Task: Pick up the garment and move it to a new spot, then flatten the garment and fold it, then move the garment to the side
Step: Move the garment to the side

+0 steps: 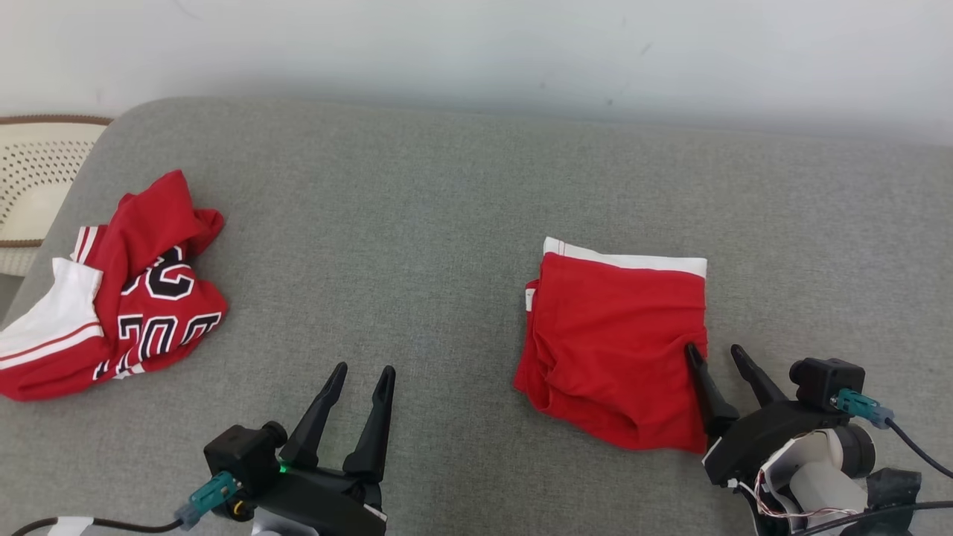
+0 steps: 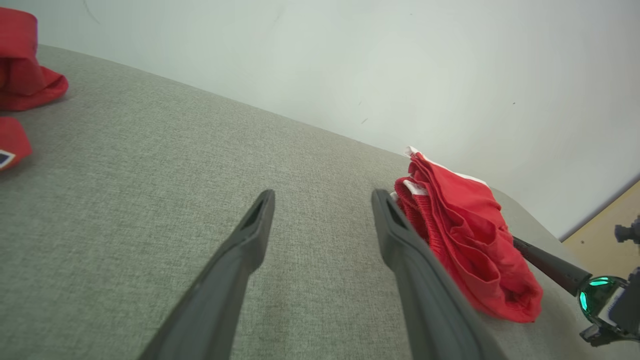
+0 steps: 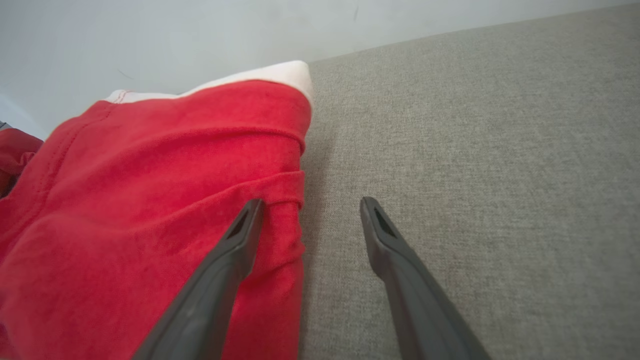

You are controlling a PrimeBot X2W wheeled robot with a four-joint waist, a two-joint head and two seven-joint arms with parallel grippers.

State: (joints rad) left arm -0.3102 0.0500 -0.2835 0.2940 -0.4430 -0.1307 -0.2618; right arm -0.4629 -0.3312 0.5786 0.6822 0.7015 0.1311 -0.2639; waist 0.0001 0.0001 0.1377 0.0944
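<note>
The right gripper [image 1: 712,348] stands released, fully spread, astride the right edge of the folded red garment [image 1: 610,335] lying toward the grey cushion's [image 1: 417,223] front right; the left gripper [image 1: 365,368] gapes empty by the front edge

It looked like a room in someone's home. A wide cushion [image 1: 417,208] in grey woven upholstery, sofa or bed I could not tell, stood against a plain white wall [image 1: 476,45]. A cream perforated laundry basket [image 1: 37,171] sat at its end, and a crumpled jersey [image 1: 126,298] and a folded red garment [image 1: 610,335] lay on it.
</note>
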